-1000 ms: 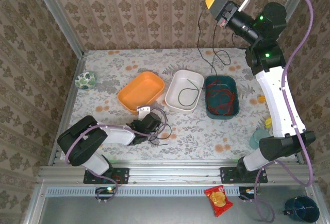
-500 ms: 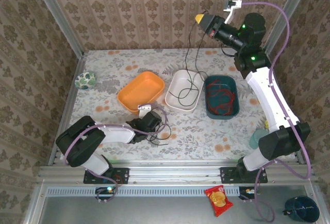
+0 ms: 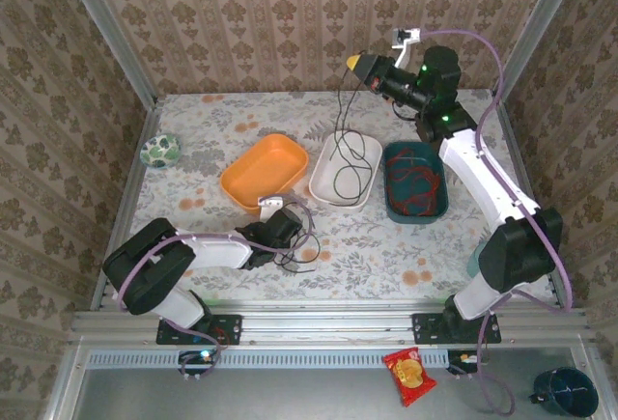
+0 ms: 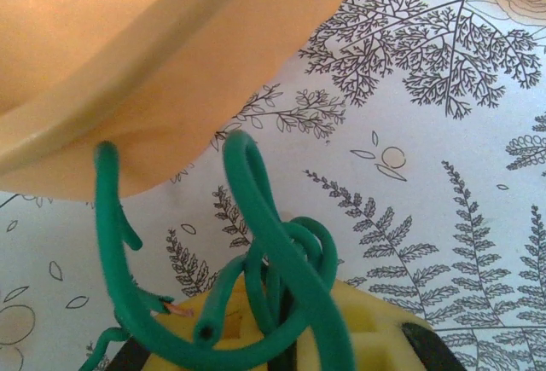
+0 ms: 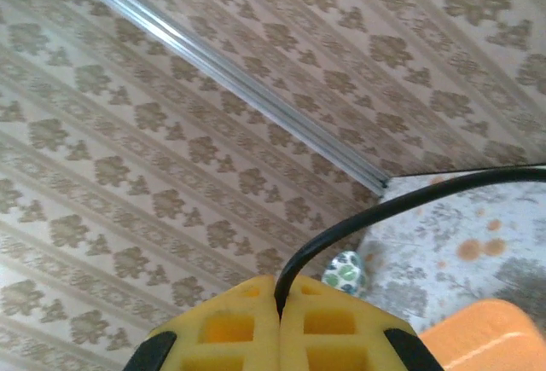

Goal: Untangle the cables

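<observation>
Two grips noted. Right jaws are raised near the back wall, clenched on a black cable [image 5: 375, 209], which is pinched at the seam between the yellow pads [image 5: 222, 328] and hangs down into the white tray [image 3: 319, 183]. Left jaws are set low on the bench [image 3: 406, 246], just beside the orange tray [image 3: 253, 177], closed on a knot of green cable [image 4: 256, 209] (several loops, one cut end visible). Red cables [image 3: 413, 177] are heaped in the teal tray [image 3: 443, 183].
</observation>
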`<action>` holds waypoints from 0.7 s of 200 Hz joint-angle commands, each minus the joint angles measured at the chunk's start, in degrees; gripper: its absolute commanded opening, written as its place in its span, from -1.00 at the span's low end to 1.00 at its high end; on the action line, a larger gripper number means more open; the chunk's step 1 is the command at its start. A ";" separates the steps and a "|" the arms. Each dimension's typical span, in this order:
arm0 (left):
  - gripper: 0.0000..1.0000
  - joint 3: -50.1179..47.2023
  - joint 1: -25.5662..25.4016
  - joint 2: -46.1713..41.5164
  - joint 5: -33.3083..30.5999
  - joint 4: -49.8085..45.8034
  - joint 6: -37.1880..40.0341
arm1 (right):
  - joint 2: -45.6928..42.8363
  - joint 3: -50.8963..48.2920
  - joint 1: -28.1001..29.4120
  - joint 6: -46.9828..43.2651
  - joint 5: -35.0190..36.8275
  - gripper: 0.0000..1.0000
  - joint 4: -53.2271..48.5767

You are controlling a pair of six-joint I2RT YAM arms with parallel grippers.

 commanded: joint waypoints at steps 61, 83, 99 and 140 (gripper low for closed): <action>-1.00 -1.17 -0.27 1.52 3.70 -8.99 -0.29 | -2.48 -9.98 -1.20 -9.73 18.77 -1.00 -2.46; -1.00 -1.06 -0.21 1.75 3.72 -8.90 -0.30 | -3.23 -10.58 -1.88 -10.06 22.39 -1.00 -3.74; -1.00 -0.97 -0.25 1.84 3.69 -8.82 -0.36 | -3.62 -11.08 -1.68 -10.76 22.50 -1.00 -5.08; -1.00 -0.37 -0.30 1.92 3.60 -8.53 -0.06 | -4.66 -16.67 1.05 -11.48 19.77 -1.00 -7.51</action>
